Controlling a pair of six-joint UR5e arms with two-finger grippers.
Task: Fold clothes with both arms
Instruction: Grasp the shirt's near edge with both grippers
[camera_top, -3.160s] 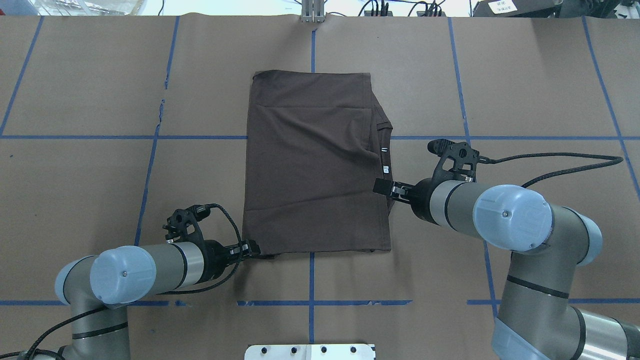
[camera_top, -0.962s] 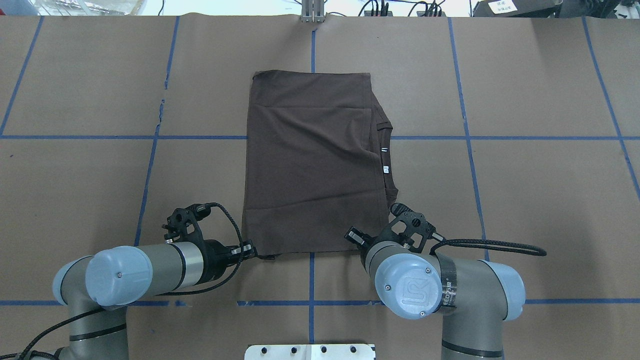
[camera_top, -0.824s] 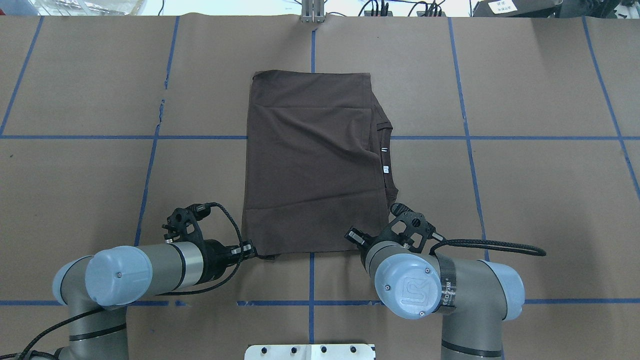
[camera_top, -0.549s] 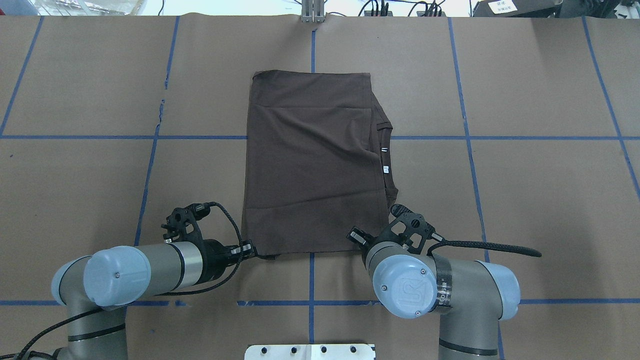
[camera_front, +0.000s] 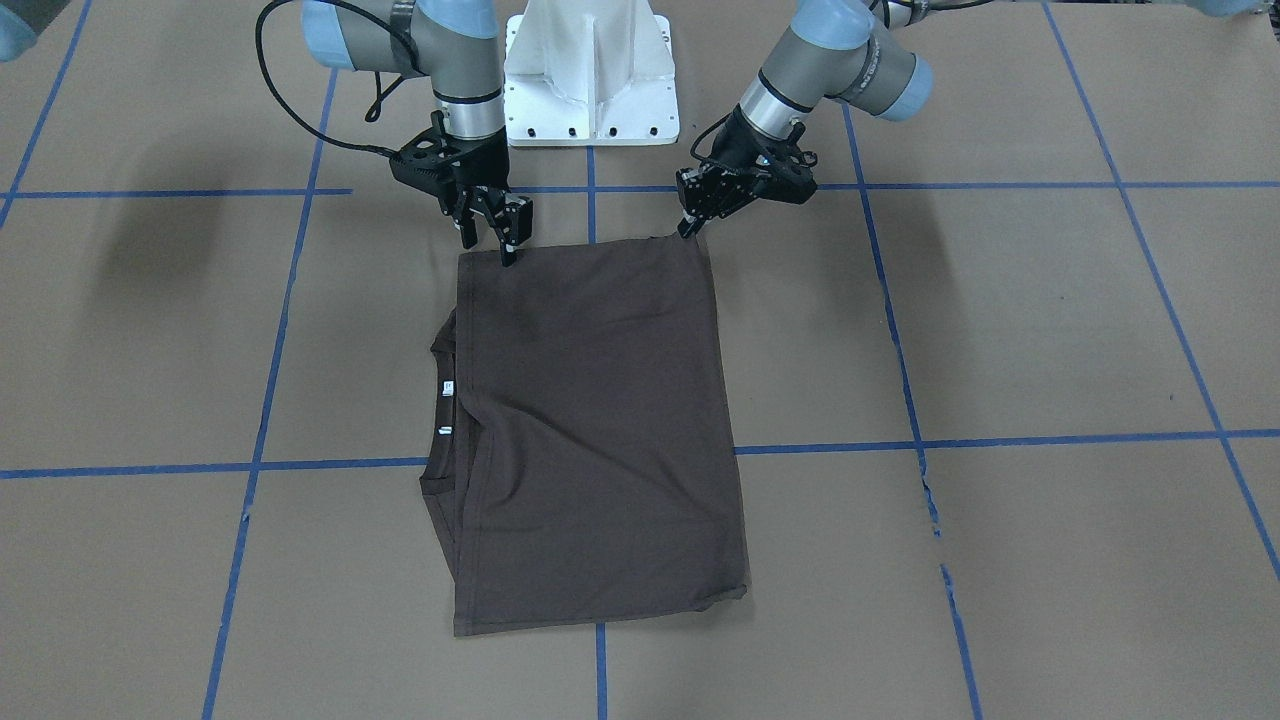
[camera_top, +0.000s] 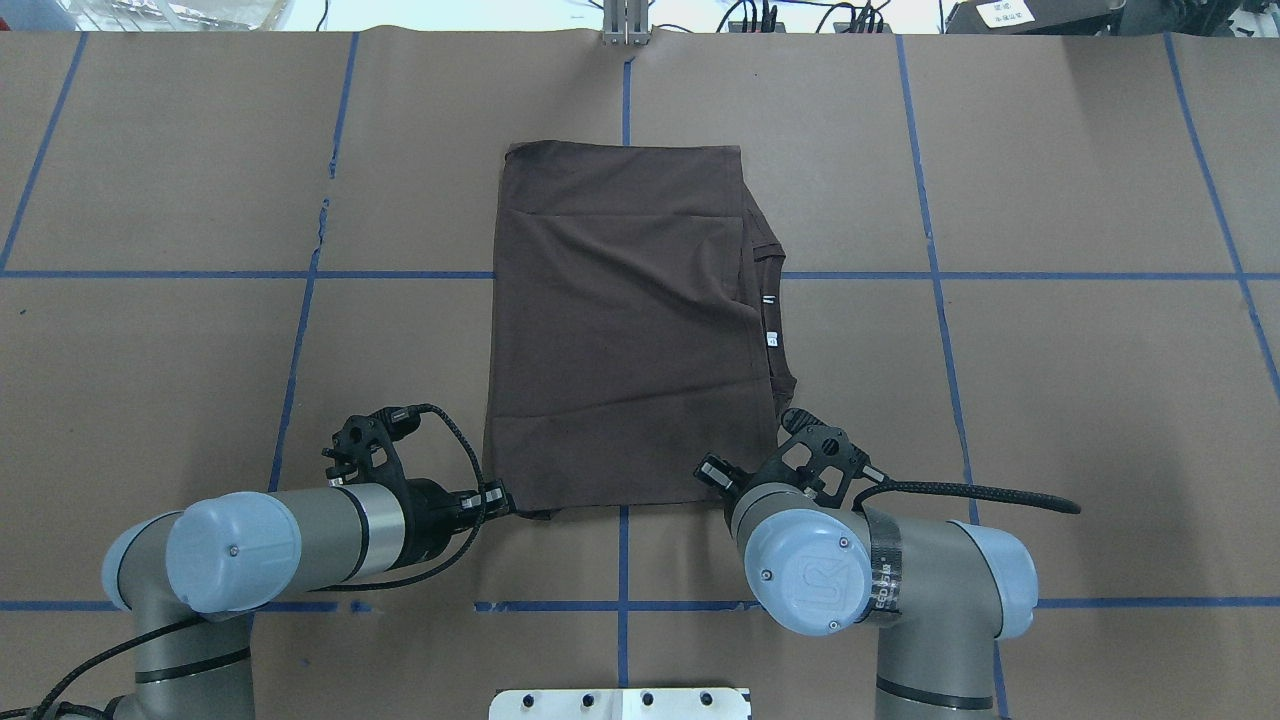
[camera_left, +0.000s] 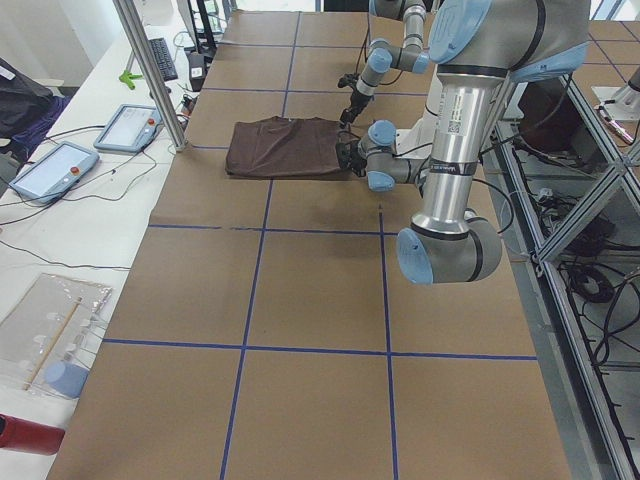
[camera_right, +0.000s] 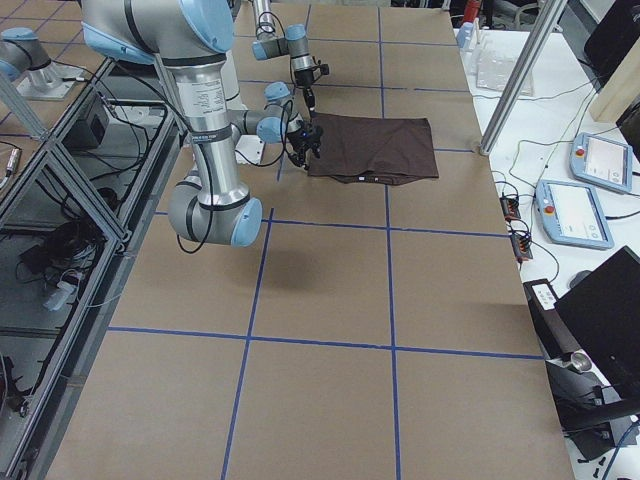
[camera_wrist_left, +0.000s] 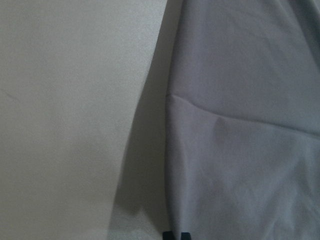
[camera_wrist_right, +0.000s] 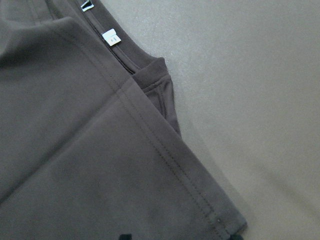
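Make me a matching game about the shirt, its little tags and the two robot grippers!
Things:
1. T-shirt
2. left gripper
3. right gripper
4. neck tags

Descriptions:
A. white, by the collar
B. open, over the T-shirt's near corner
C. dark brown, lying flat and folded
D. shut on the T-shirt's other near corner

Pairs: 1-C, 2-D, 3-B, 4-A

Right arm (camera_top: 900, 585): shifts from collar-side edge of T-shirt (camera_top: 620, 320) to its near right corner. Right gripper (camera_front: 490, 247): now at that corner, jaws apart either side of hem. Wrist rotates; forearm folds inward. Cable (camera_top: 980, 489): loop draws shorter. Final second: slight leftward arm drift only.
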